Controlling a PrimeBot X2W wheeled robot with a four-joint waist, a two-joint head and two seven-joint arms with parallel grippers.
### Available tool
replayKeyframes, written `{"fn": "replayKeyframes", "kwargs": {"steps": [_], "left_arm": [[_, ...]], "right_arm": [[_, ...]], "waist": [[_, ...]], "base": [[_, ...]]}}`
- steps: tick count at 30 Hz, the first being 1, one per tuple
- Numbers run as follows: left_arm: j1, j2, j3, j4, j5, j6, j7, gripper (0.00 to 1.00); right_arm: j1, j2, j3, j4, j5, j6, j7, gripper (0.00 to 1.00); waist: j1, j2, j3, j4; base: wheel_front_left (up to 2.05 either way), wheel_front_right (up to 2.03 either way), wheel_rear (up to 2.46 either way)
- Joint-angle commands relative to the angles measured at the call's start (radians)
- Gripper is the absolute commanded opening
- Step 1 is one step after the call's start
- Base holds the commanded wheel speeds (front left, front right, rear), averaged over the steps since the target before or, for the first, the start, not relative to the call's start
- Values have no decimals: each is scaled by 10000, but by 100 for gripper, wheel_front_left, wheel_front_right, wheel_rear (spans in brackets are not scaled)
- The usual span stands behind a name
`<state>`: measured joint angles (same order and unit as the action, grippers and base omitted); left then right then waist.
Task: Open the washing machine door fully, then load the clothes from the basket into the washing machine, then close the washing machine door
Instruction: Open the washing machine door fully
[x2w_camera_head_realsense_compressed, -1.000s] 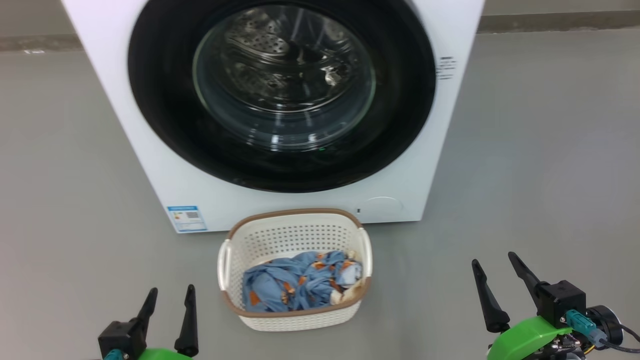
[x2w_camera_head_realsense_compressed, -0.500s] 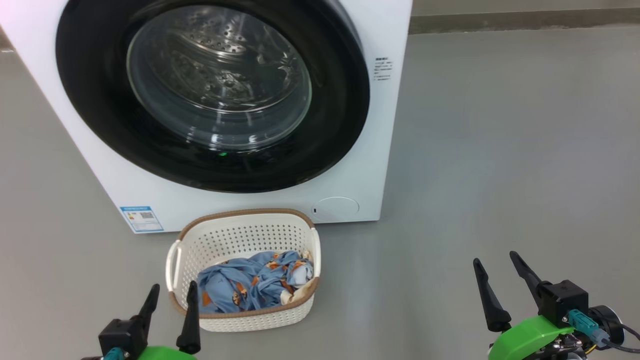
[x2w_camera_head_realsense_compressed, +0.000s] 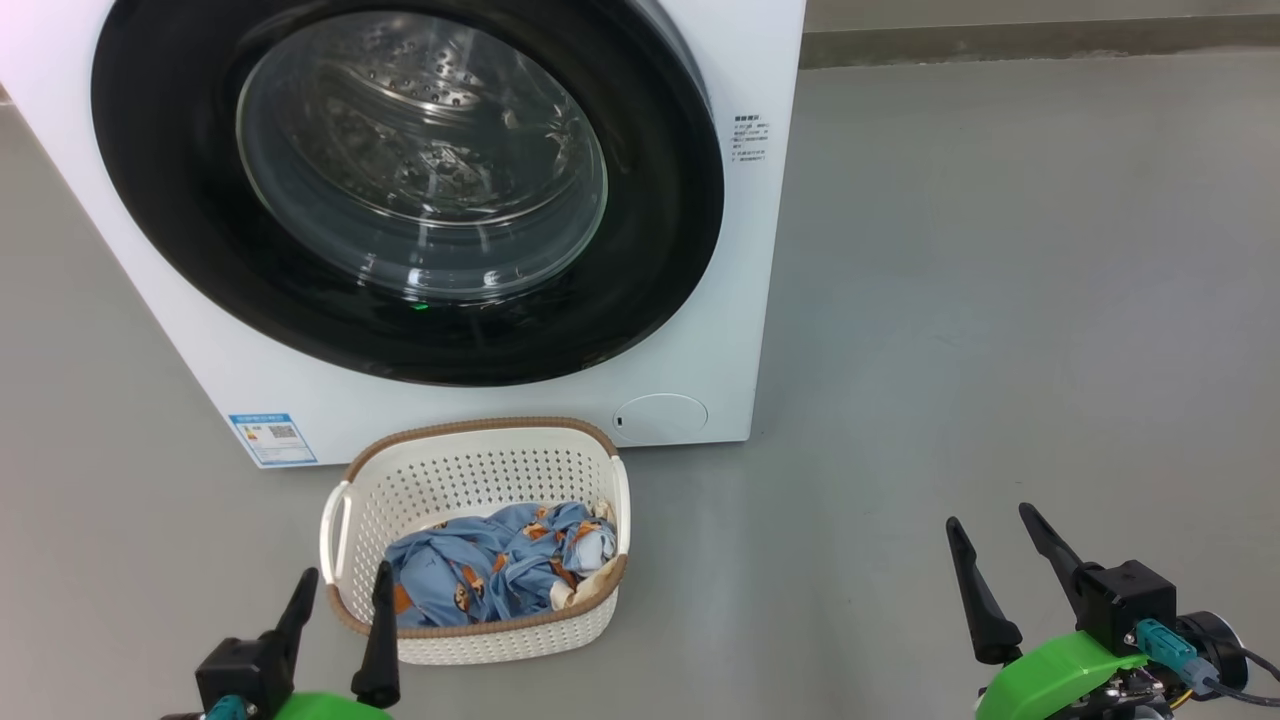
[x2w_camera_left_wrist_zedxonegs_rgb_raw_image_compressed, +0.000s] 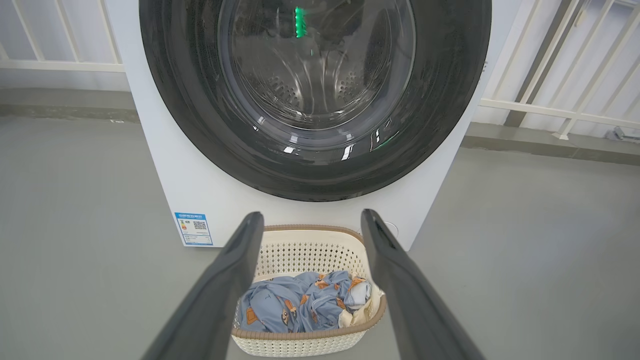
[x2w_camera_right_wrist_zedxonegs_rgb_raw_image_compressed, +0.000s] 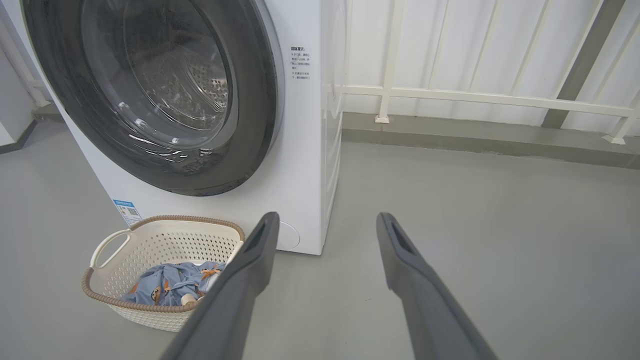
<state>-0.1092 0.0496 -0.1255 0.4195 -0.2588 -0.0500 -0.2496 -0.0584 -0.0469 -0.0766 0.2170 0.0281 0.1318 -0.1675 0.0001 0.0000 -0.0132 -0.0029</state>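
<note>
2 pairs of jaws stand wide, holding nothing. The washing machine door (x2w_camera_head_realsense_compressed: 405, 190), shut against the washing machine (x2w_camera_head_realsense_compressed: 745, 300), rises ahead of and above the left gripper (x2w_camera_head_realsense_compressed: 345, 570), and ahead-left of the right gripper (x2w_camera_head_realsense_compressed: 988, 515); the left arm looks nearer. The basket (x2w_camera_head_realsense_compressed: 480, 432) of clothes (x2w_camera_head_realsense_compressed: 490, 575) sits just ahead of the left jaws, on the floor (x2w_camera_head_realsense_compressed: 1000, 250).
</note>
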Motion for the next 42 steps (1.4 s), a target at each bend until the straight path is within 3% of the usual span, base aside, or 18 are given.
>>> {"fn": "replayKeyframes", "kwargs": {"steps": [1, 11, 12, 13, 14, 25, 33, 37, 42], "left_arm": [[-347, 161, 345, -274, 26, 15, -122, 100], [-338, 154, 381, -299, 63, 10, -122, 100], [-339, 153, 385, -302, 68, 9, -122, 100], [-341, 152, 390, -308, 72, 9, -122, 100], [-338, 148, 394, -319, 80, 13, -122, 100], [-328, 132, 421, -349, 116, 16, -122, 100], [-368, 115, 435, -422, 132, 0, -122, 100], [-476, 107, 444, -503, 151, -9, -122, 100], [-646, 90, 455, -645, 192, 7, -122, 100]], "right_arm": [[-168, -35, 243, -231, 63, -11, -45, 100], [-180, -34, 227, -237, 69, -11, -63, 100], [-187, -34, 221, -236, 69, -11, -61, 93], [-188, -34, 224, -229, 47, -11, -39, 61], [-190, -34, 250, -232, 21, -11, -14, 0], [-201, -34, 291, -239, 44, -11, -15, 0], [-352, -38, 159, -229, 800, -11, 89, 0], [-649, -37, -110, -152, 1976, -11, 209, 0], [-1330, -35, -434, 170, 5130, -11, 706, 0]], "waist": [[0, 0, 2, -2], [0, 0, 35, 9], [0, 0, 41, 12], [0, 0, 47, 16], [0, 0, 52, 23], [0, 0, 92, 41], [0, 0, 239, 73], [0, 0, 472, 112], [0, 0, 848, 190]], "base": [[0, 0, 0], [0, 0, 0], [0, 0, 0], [0, 0, 0], [0, 0, 0], [0, 0, 0], [0, 0, 0], [0, 0, 0], [0, 0, 0]]}}
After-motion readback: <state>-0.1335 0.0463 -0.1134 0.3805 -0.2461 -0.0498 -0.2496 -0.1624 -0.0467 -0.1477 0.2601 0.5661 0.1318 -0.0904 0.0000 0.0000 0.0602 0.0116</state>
